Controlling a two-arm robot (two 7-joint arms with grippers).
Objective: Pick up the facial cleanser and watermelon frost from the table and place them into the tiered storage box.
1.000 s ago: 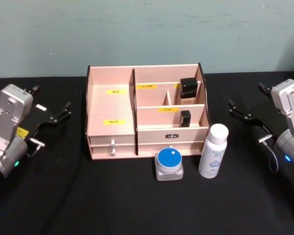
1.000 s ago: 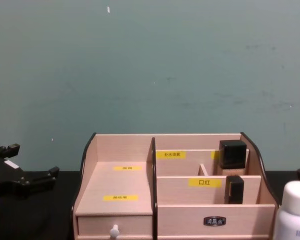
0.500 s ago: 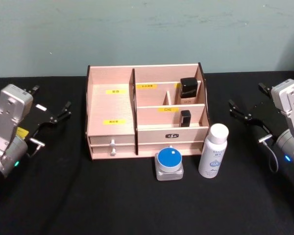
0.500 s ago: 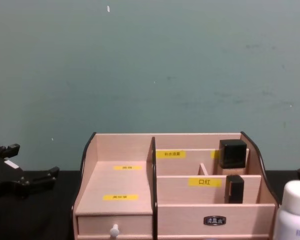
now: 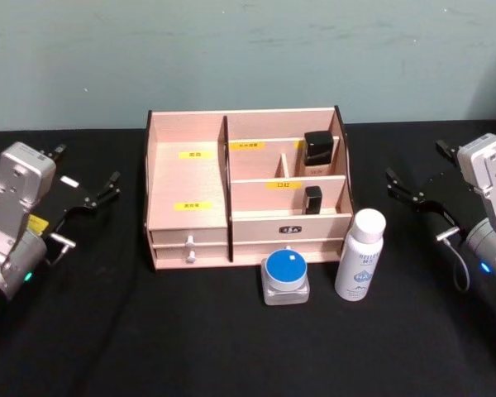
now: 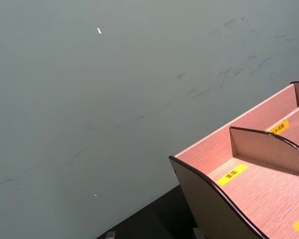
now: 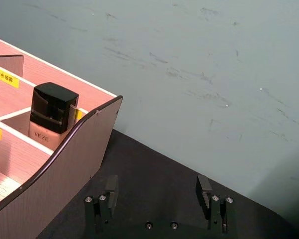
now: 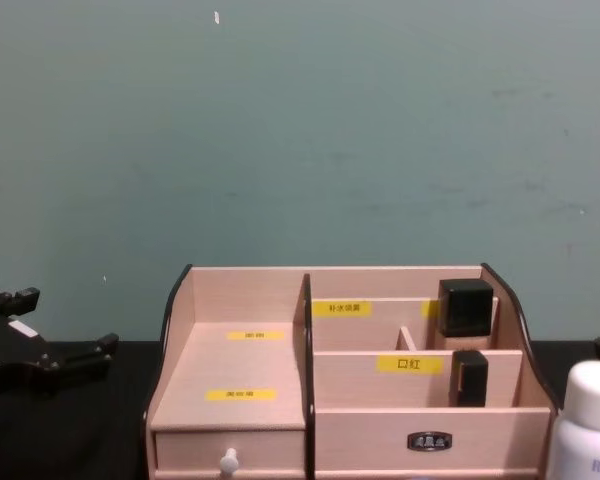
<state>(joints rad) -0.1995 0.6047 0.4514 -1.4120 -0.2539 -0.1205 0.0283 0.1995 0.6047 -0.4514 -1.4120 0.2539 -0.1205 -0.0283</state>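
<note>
Both arms sit out at the sides of the black table (image 5: 149,331), neither touching anything. The left gripper (image 5: 83,169) hangs well left of the tiered storage box (image 5: 169,178), its two fingers spread wide with nothing between them; the right gripper (image 5: 416,163) mirrors it off to the right, and from its own wrist camera the right gripper's fingers (image 7: 111,190) stand far apart over bare cloth, just past the box's curved black-edged side. The box stands in the middle against the teal wall, its drawers shut. In it are two dark-capped things: a black-capped bottle (image 5: 317,153) upright in the rear right compartment and a smaller black-capped tube (image 5: 313,199) in the tier just in front of that. The task's things are both on the table in front of the box's right half. A white bottle (image 5: 360,255), probably the facial cleanser though its label is too small to read, stands upright by the front right corner. A blue-lidded jar (image 5: 286,277) sits just to its left, close to the lower drawer front.
</note>
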